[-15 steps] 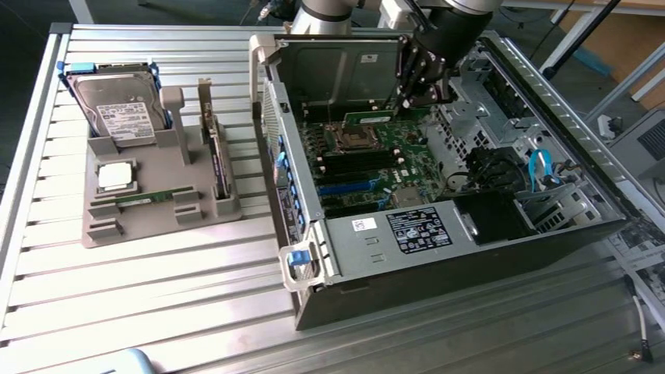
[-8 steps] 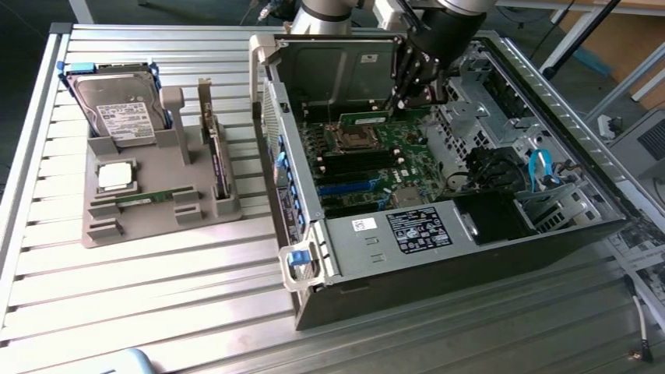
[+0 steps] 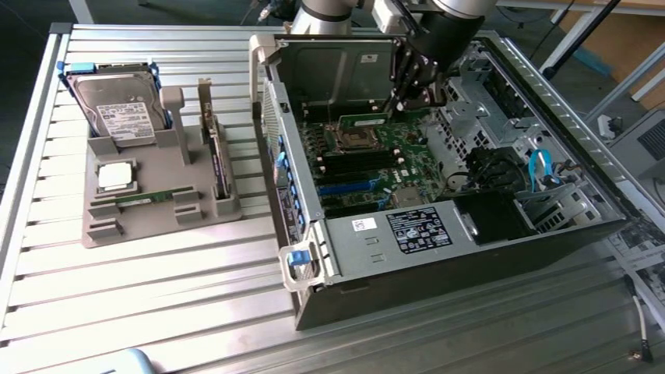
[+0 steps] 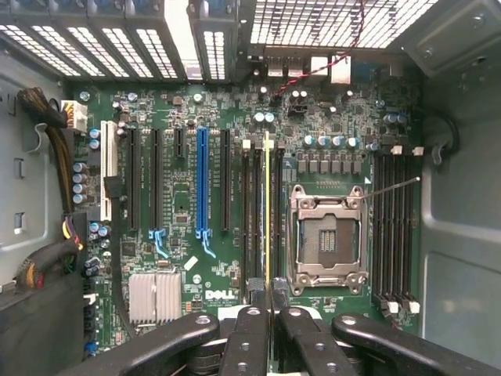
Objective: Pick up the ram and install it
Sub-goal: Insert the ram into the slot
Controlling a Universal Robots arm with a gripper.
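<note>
Pincer (image 3: 398, 107) clamping the ram (image 3: 364, 121) at upper centre of exterior view. Ram hanging edge-on over motherboard (image 4: 180, 235) slots inside the open computer case (image 3: 343, 234)

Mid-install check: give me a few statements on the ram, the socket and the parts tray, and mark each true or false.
1. The pincer grips a ram stick inside the computer case. True.
2. The processor socket holds a chip. False: it is empty; the processor lies on the grey tray.
3. A second ram stick lies on that tray. True.
4. The hard drive is mounted in the case. False: it rests on the tray.
</note>
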